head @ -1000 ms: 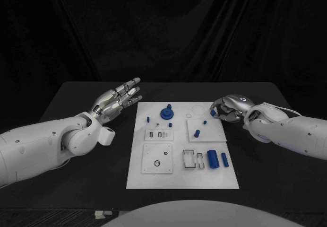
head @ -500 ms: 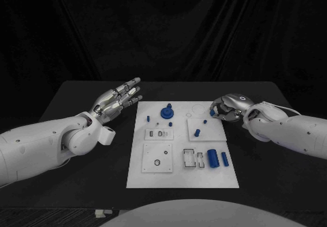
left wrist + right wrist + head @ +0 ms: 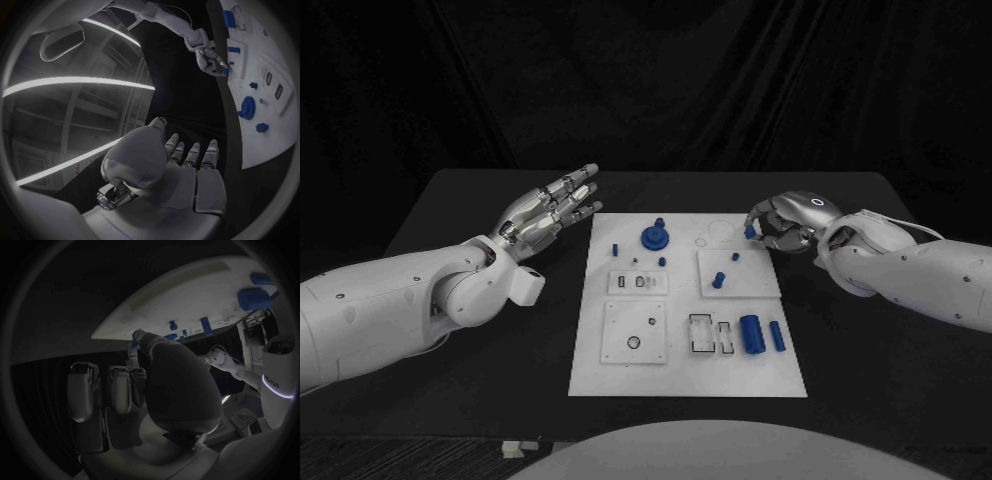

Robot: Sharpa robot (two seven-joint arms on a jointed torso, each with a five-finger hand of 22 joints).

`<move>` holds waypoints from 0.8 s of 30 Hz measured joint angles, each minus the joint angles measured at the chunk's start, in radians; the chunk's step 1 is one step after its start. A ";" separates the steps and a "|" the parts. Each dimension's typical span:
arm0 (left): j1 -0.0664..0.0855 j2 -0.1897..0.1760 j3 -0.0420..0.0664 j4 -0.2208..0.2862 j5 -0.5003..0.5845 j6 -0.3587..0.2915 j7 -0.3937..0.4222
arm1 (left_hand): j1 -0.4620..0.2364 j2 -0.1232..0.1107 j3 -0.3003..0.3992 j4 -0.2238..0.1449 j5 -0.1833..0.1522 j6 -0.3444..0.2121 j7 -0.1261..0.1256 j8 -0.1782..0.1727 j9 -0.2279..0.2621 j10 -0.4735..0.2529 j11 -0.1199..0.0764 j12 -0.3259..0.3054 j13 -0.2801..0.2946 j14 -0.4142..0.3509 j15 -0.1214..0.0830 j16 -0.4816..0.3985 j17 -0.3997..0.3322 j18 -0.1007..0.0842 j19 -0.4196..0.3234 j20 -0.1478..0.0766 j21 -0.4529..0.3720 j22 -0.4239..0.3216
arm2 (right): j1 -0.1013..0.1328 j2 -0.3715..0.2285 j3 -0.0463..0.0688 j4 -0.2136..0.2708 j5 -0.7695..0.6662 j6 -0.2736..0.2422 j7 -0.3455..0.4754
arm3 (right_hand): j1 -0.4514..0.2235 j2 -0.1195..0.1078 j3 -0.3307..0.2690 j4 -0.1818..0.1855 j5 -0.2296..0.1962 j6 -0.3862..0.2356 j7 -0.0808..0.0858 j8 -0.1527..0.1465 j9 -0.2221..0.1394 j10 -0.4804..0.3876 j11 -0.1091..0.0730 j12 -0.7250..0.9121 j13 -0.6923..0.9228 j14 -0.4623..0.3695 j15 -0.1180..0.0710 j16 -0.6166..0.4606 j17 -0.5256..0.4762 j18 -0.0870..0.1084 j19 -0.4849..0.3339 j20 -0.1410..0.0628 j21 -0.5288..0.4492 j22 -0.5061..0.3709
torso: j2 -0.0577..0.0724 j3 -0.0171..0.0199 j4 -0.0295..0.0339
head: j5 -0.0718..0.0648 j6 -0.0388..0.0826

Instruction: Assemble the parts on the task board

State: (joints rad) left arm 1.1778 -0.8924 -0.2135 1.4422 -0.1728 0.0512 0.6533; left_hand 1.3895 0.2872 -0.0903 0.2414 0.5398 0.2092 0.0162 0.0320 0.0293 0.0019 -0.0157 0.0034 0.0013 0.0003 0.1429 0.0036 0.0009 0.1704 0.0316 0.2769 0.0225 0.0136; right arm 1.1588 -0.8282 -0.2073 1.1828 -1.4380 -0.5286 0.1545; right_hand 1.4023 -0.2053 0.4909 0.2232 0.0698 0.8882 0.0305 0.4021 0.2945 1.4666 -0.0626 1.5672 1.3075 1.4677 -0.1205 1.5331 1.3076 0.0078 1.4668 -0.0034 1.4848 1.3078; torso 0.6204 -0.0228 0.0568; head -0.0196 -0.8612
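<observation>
My right hand (image 3: pixel 783 224) hovers at the far right corner of the task board (image 3: pixel 687 378), its fingers (image 3: pixel 137 340) pinched on a small blue part (image 3: pixel 750 231). My left hand (image 3: pixel 548 212) is raised over the worktop (image 3: pixel 473 380) just left of the board, fingers apart, holding nothing. More blue parts stand on the board, among them a round knob (image 3: pixel 652 238) and two cylinders (image 3: pixel 762 335).

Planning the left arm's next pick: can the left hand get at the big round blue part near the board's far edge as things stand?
Probably yes. The left hand hangs open beside the task board, and the round blue part stands on that side with nothing between them. The right hand is at the opposite edge, holding a small blue piece.
</observation>
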 measured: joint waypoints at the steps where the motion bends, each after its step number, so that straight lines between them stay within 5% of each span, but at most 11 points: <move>1: 0.000 0.000 0.000 0.000 0.000 0.000 0.000 | 0.000 0.000 0.000 0.000 0.000 0.000 0.000 0.000 0.000 0.000 0.000 0.000 0.000 0.000 0.000 0.000 0.000 0.000 0.000 0.000 0.000 0.000 | 0.011 -0.004 0.000 0.014 0.000 -0.002 -0.004 | 0.000 0.000 0.000 0.000 0.004 0.000 0.000 0.000 0.000 0.000 0.000 0.000 0.000 0.000 0.000 0.000 0.000 0.000 0.000 0.000 0.000 0.000 | 0.000 0.0000 0.0000 | 0.000 0.000; 10: -0.001 0.004 0.000 -0.003 0.000 0.000 0.000 | 0.000 0.000 0.000 0.000 0.000 0.000 0.000 0.000 0.000 0.000 0.000 0.000 0.000 0.000 0.000 0.000 0.000 0.000 0.000 0.000 0.000 0.000 | 0.074 -0.018 0.002 0.148 -0.003 -0.005 -0.049 | 0.000 0.000 -0.003 -0.003 0.011 -0.001 0.000 0.005 0.002 0.000 0.000 0.000 0.000 0.000 0.000 0.000 0.000 0.000 0.000 0.000 0.000 0.000 | -0.001 -0.0005 -0.0005 | -0.002 0.003; 24: -0.003 0.005 0.000 -0.005 0.000 0.001 -0.002 | 0.000 0.000 0.004 -0.004 0.004 0.000 0.000 0.000 0.000 0.000 0.000 0.000 0.000 0.000 0.000 0.000 0.000 0.000 0.000 0.000 0.000 0.000 | 0.070 0.057 0.001 0.287 -0.050 0.015 -0.130 | -0.007 0.007 -0.021 -0.012 0.054 -0.010 0.009 0.005 0.014 0.000 0.008 0.000 0.000 -0.004 0.004 -0.005 0.000 0.000 0.000 0.000 -0.016 0.000 | -0.002 -0.0021 0.0008 | 0.000 -0.007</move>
State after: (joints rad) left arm 1.1748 -0.8871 -0.2135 1.4373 -0.1728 0.0523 0.6514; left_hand 1.3895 0.2872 -0.0862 0.2372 0.5435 0.2092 0.0162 0.0319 0.0293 0.0019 -0.0157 0.0034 0.0016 0.0003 0.1429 0.0036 0.0012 0.1705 0.0316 0.2769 0.0225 0.0136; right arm 1.2291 -0.7713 -0.2059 1.4693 -1.4877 -0.5131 0.0240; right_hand 1.3957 -0.1987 0.4702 0.2109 0.1233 0.8786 0.0398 0.4073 0.3089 1.4665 -0.0551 1.5672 1.3074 1.4640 -0.1167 1.5286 1.3074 0.0077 1.4668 -0.0034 1.4688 1.3076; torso 0.6183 -0.0249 0.0575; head -0.0193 -0.8680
